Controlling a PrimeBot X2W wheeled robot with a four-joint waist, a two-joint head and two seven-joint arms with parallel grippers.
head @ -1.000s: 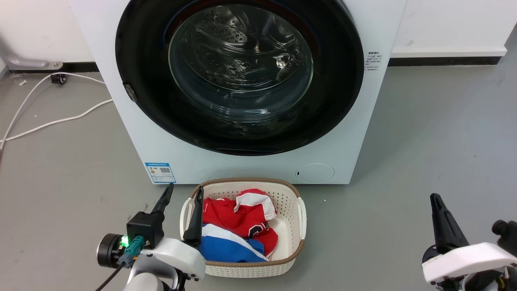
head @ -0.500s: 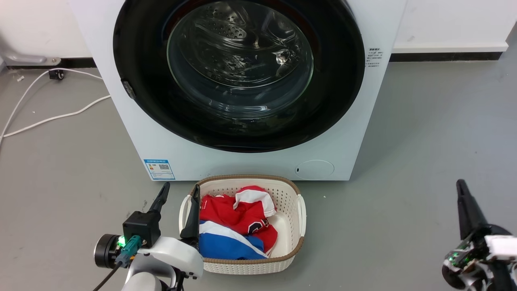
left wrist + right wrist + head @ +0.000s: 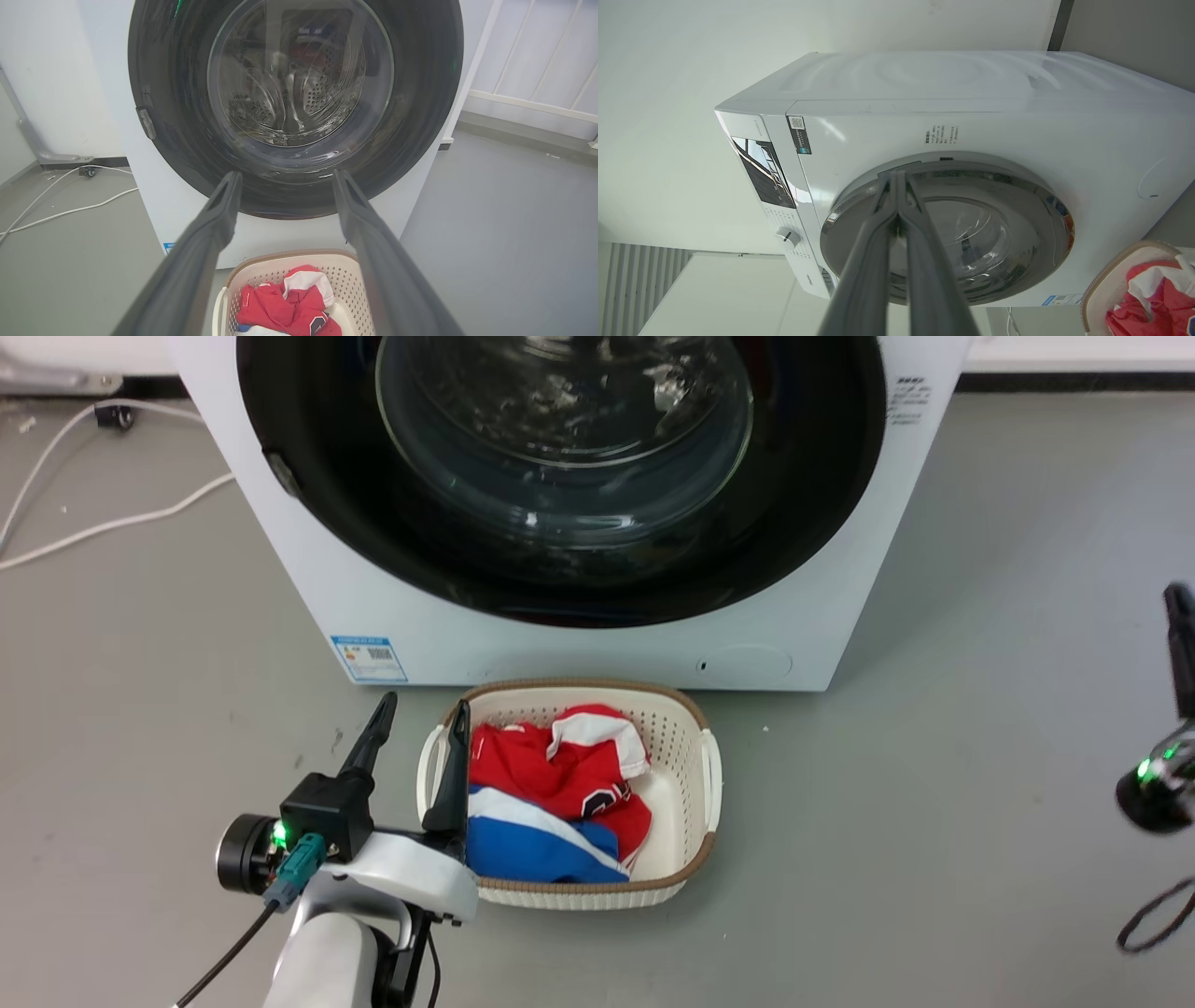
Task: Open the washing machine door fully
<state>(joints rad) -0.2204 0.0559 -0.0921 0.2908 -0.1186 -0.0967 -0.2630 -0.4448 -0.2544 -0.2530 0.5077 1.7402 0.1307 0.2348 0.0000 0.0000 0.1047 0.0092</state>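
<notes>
Washing machine door (image 3: pixel 420 93) faces the splayed left gripper (image 3: pixel 285 173) — right gripper (image 3: pixel 897 174) clenched.

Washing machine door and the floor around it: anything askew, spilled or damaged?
Nothing spilled or damaged. The washing machine door sits slightly ajar. A laundry basket of clothes stands on the floor close in front of it, and a loose white cable trails on the left.
</notes>
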